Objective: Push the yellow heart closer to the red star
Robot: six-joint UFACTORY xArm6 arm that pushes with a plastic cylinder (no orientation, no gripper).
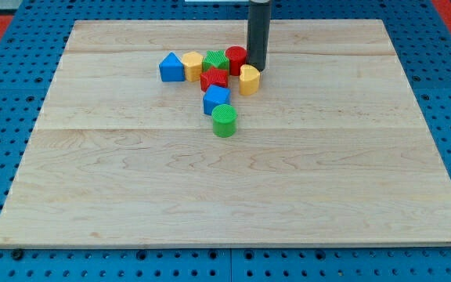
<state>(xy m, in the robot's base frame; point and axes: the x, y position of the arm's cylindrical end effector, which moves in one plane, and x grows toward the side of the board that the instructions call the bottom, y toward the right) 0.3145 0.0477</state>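
The yellow heart [249,80] sits near the board's top centre, just to the right of the red star [214,79]. My tip [256,68] stands just above and right of the yellow heart, beside the red cylinder [236,58]. The rod rises out of the view's top.
A cluster of blocks surrounds the star: a blue block [171,67] and a yellow block [193,66] at left, a green block [215,59] above, a blue block [216,99] and a green cylinder [224,122] below. The wooden board [225,196] lies on a blue pegboard.
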